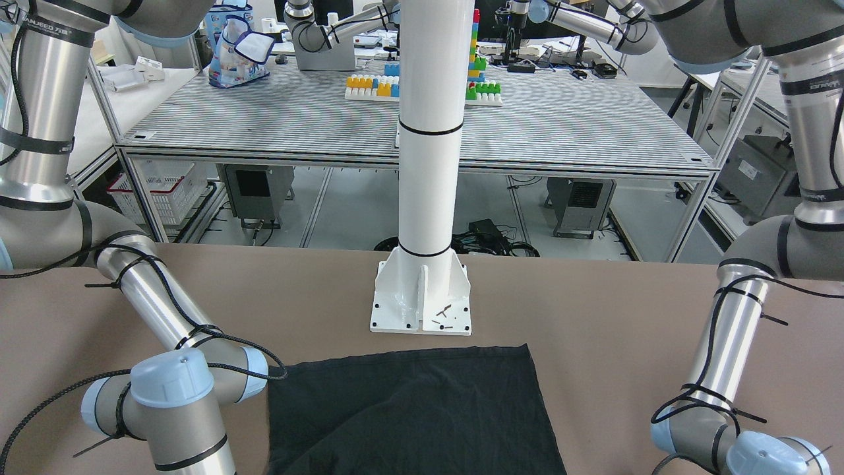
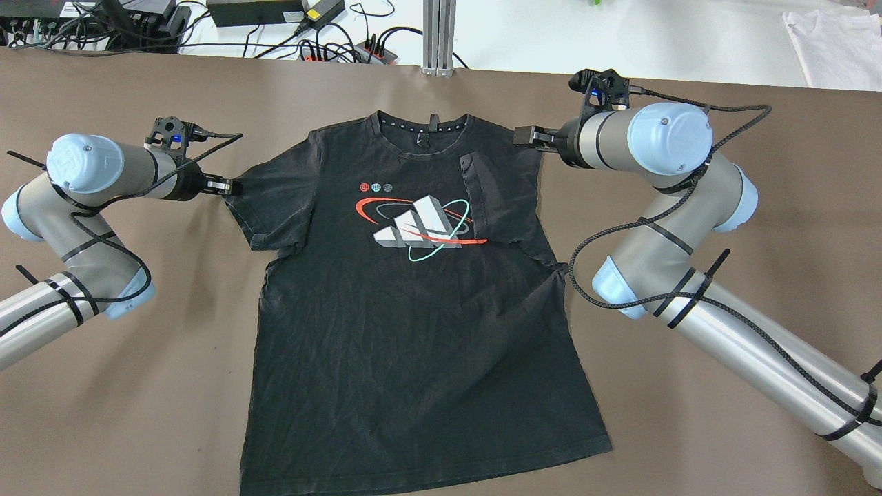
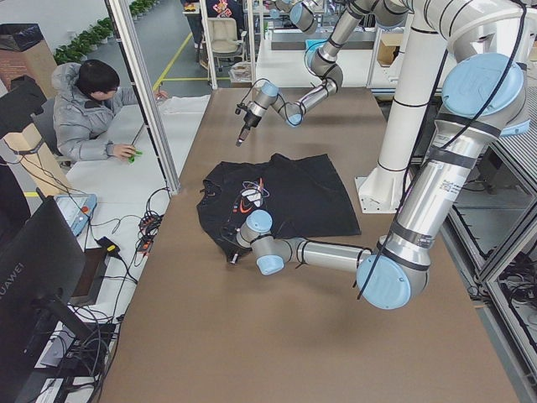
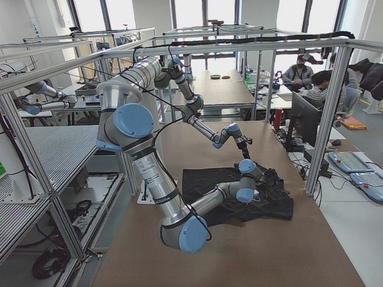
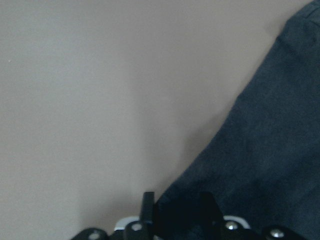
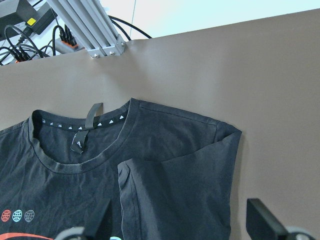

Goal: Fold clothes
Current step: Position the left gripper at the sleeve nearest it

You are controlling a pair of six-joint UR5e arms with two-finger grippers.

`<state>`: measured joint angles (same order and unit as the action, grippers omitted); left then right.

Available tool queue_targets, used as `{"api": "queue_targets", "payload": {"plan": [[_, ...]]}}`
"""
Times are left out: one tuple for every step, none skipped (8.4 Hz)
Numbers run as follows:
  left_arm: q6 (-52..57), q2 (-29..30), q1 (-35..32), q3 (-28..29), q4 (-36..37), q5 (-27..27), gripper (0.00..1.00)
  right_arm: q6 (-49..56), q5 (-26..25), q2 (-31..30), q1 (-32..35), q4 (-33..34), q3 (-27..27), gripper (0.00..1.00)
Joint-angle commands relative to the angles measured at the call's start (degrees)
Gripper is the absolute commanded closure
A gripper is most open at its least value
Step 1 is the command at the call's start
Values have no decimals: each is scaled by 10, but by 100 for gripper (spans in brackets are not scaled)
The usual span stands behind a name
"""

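Observation:
The clothes are one black T-shirt (image 2: 413, 331) with a red, white and teal chest logo, spread face up on the brown table (image 2: 723, 427), collar at the far side. Its right sleeve (image 2: 497, 193) is folded inward over the chest, as the right wrist view also shows (image 6: 175, 195). My left gripper (image 2: 231, 187) sits low at the edge of the outspread left sleeve (image 2: 275, 200). In the left wrist view its fingers (image 5: 148, 202) are still open at the edge of the dark fabric. My right gripper (image 2: 527, 135) hovers above the right shoulder, open, with nothing between its fingers (image 6: 260, 215).
A white pole on a base plate (image 1: 421, 310) stands just beyond the shirt's hem. Cables and a power strip (image 2: 331, 48), an aluminium post (image 2: 439, 34) and a white cloth (image 2: 834, 41) lie past the far edge. A person (image 3: 92, 109) sits at a desk nearby.

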<state>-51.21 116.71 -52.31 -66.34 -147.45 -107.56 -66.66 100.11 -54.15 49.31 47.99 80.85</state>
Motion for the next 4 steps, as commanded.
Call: {"api": "queue_targets", "payload": {"plan": [[0,17,-13,-3,39,-5,100,0,0,0,0,0,0,6],[0,22,-13,-3,47,-5,100,0,0,0,0,0,0,6],[0,23,-13,-3,48,-5,100,0,0,-1,0,0,0,6],[0,25,-13,-3,48,-5,100,0,0,-1,0,0,-1,6]]}}
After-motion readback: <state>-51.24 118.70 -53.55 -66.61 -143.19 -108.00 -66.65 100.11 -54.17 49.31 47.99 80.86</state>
